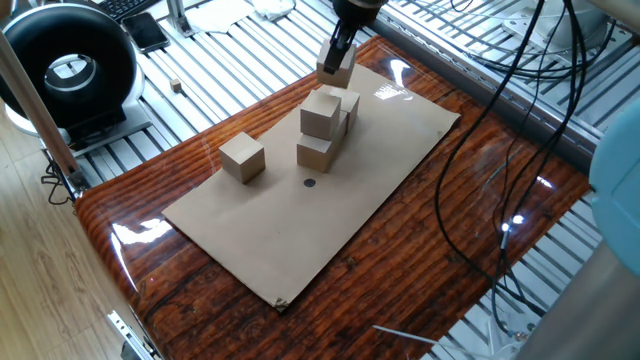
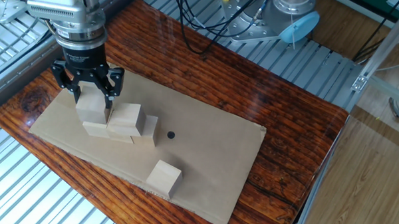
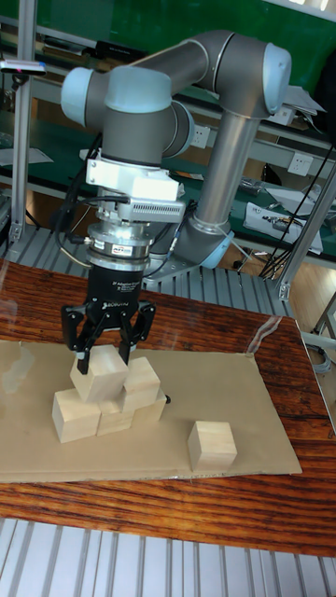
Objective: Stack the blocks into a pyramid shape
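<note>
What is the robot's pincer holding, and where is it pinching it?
The pincer holds one wooden block, a plain tan cube. Its fingers squeeze two opposite side faces near the top, with the block still above the stack's second layer.

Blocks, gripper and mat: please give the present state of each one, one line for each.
Gripper: shut on held block, just above the stack.
Held block: between the fingers, still above the second level.
Upper block: resting on the base row.
Base row: flat on the mat, blocks side by side.
Lone block: on the mat, apart from the stack.
Mat: lying flat on the table.
</note>
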